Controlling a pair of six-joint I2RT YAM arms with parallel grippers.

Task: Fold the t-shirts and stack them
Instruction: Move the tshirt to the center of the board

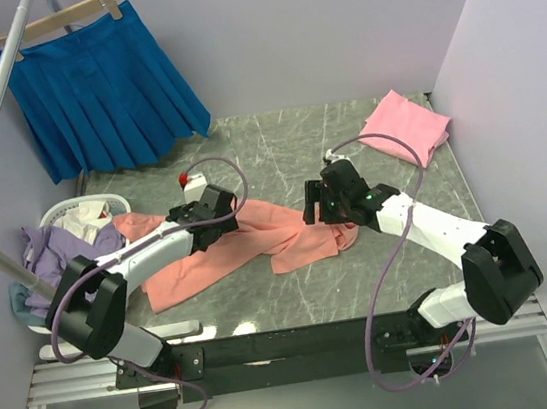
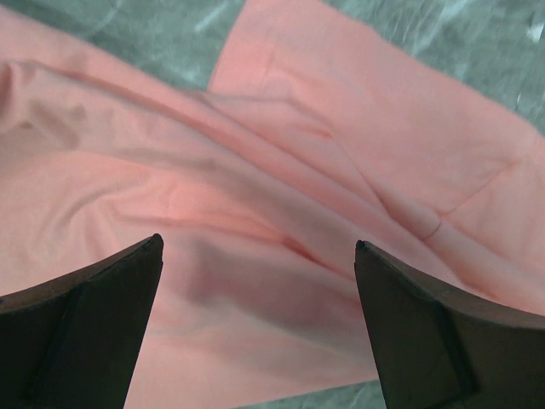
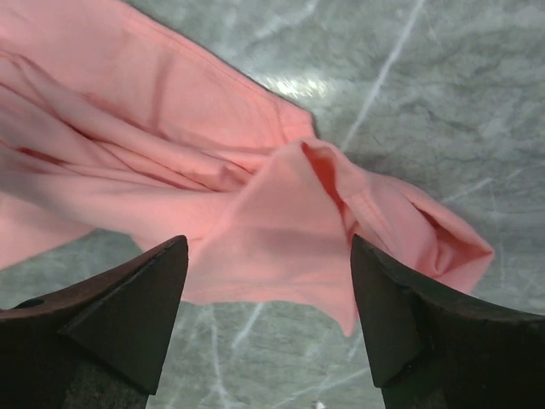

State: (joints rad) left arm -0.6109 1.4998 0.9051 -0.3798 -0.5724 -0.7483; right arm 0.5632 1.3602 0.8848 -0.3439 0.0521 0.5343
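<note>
**While both claws hang open, salmon-orange t-shirt sits crumpled under them**

As seen from the top camera, the salmon-orange t-shirt lies unfolded and rumpled across the middle of the marble table. It runs from just beside the laundry basket on the left to past the table's centre.

Left gripper: over the shirt's upper middle. Fingers spread wide, nothing between them. In the left wrist view, wrinkled salmon cloth fills nearly everything below the fingers, with a stitched seam off to the right. Can't tell if the tips touch the fabric.

Right gripper: over the shirt's right end. Also spread wide, holding nothing. In the right wrist view, a bunched, turned-up flap of the shirt lies right below the gap between the fingers. Bare marble shows past the flap's edge and at the bottom of the view. Contact with the cloth not clear either.

The two grippers face each other across the shirt, near but apart.

The lighter pink t-shirt lies folded flat at the far right corner of the table, well apart from both grippers and not touching the salmon one.

A blue pleated skirt hangs on a hanger at the back left. The basket holds mixed clothes.
</note>
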